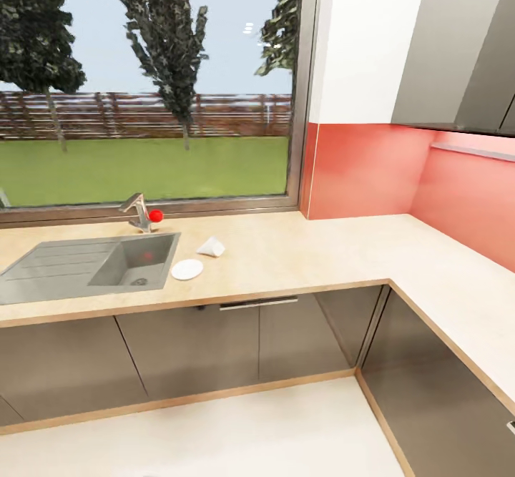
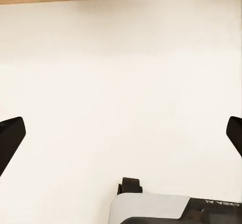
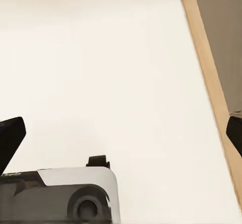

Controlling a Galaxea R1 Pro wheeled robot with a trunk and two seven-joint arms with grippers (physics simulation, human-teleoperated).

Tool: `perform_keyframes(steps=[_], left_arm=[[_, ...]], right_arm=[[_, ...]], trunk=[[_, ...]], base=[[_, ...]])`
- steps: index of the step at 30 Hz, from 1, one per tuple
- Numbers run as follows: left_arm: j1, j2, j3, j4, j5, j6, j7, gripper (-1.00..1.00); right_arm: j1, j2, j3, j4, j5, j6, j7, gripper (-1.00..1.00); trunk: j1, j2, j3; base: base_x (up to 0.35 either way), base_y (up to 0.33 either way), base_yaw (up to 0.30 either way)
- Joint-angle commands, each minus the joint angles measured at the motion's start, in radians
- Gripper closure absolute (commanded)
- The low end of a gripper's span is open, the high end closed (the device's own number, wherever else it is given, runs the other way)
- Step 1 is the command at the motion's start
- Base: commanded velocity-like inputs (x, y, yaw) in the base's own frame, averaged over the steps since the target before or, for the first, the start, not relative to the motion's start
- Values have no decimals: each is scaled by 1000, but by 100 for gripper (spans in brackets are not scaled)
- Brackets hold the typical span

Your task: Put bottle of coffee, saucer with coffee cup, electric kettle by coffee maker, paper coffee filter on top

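The kitchen countertop (image 1: 300,255) runs under a window and turns a corner along the right wall. On it, just right of the inset sink, lies the saucer (image 1: 187,269), a small round white plate. Just behind it, a small white cone-shaped thing (image 1: 210,247) lies on its side; it looks like a paper coffee filter. The coffee maker, bottle of coffee, coffee cup and kettle are out of view. In the wrist views my left gripper (image 2: 121,133) and right gripper (image 3: 121,133) both hang open over pale floor, holding nothing.
The steel sink (image 1: 43,266) has a tap with a red knob (image 1: 155,215) behind it. Grey cabinet fronts (image 1: 186,348) stand below the counter, and a grey wall cabinet (image 1: 458,48) hangs at the upper right above a thin grey ledge (image 1: 472,150) on the red wall. Pale floor (image 1: 236,434) lies in front.
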Motion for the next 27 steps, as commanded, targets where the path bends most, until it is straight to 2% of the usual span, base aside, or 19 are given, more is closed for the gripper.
perform_keyframes(steps=[1, 6, 10, 14, 17, 19, 20, 21, 23, 26, 27], left_arm=[[-8, -22, -5, -245, 6, -11, -7, -100], [-11, -25, -39, -369, 8, -12, -10, -100], [-13, -35, -51, -450, 11, -6, -23, -100], [-28, -73, -61, -550, 12, 10, -72, -100], [-64, -99, -64, -598, 13, 48, -94, -100], [-112, -135, -66, -622, 10, 105, -104, -100], [-157, -164, -67, -631, 8, 144, -107, -100], [-237, -194, -72, -638, 8, 180, -106, -100], [-286, -203, -89, -640, 9, 200, -103, -100], [-361, -211, -121, -643, 12, 271, -98, -100], [-434, -219, -135, -654, 14, 370, -95, -100]], right_arm=[[-1, 0, 2, 156, -11, -4, 0, -100], [-1, 0, 3, 178, -11, -4, 0, -100], [-1, 0, 3, 191, -11, -5, 0, -100], [-1, 1, 2, 209, -12, -5, -1, -100], [-1, 1, 2, 213, -12, -5, -1, -100], [-1, 2, 2, 215, -12, -5, -1, -100], [-1, 2, 2, 216, -12, -5, 0, -100], [-1, 4, 2, 216, -13, -5, 0, -100], [-1, 9, 2, 215, -13, -5, 2, -100], [-1, 21, 3, 215, -12, -5, 4, -100], [-1, 26, 3, 213, -9, -4, 5, -100]], trunk=[[1, -2, -2], [1, -2, -2], [1, -2, -2], [1, -2, -2], [1, -2, -2], [1, -2, -2], [1, -2, -2], [1, -2, -2], [1, -2, -2], [1, -2, -2], [1, -2, -2]], base=[[0, 0, 0], [0, 0, 0], [0, 0, 0], [0, 0, 0], [0, 0, 0], [0, 0, 0], [0, 0, 0], [0, 0, 0], [0, 0, 0], [0, 0, 0], [0, 0, 0]])
